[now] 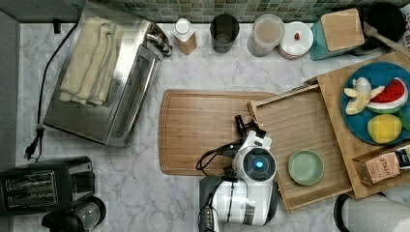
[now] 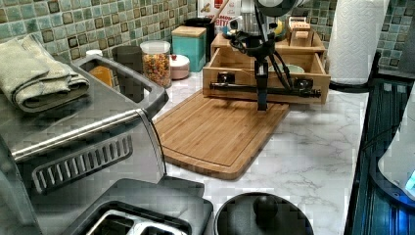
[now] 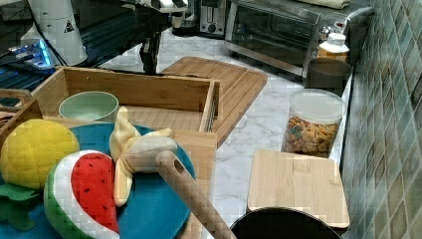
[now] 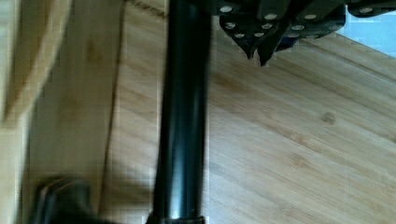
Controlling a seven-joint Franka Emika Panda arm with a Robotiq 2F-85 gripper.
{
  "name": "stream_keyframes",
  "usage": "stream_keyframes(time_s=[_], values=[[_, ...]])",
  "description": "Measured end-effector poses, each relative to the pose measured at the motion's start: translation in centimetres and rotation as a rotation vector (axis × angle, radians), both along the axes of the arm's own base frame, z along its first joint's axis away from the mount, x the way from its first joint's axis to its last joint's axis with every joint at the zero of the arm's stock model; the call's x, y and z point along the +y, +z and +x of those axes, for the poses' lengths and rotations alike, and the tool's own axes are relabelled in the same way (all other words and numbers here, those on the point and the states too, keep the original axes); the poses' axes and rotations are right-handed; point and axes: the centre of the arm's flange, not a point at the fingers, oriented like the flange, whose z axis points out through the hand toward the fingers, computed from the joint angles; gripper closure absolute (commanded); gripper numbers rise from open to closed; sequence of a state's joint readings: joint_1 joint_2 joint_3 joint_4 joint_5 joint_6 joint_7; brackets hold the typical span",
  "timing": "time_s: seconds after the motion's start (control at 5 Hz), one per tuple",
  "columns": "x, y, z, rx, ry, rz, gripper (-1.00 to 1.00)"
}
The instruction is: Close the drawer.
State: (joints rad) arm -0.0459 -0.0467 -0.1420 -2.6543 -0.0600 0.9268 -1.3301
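The end effector, fingertips pinched together on nothing, hung over the cutting board just in front of the handle. Beyond the handle, whose long axis ran crosswise, the drawer stood pulled out from the box.

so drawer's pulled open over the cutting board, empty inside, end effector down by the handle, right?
Not empty: the top view shows a green bowl inside the drawer. The rest holds: open over the cutting board, end effector by the handle.
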Motion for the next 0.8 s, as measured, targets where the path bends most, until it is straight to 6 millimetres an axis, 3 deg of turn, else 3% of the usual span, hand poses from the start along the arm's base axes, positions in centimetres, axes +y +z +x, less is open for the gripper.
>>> stream_keyframes(time_s=[0.8], values=[[-6.1,0.0,2.3,0.004,0.009,0.027,1.0]])
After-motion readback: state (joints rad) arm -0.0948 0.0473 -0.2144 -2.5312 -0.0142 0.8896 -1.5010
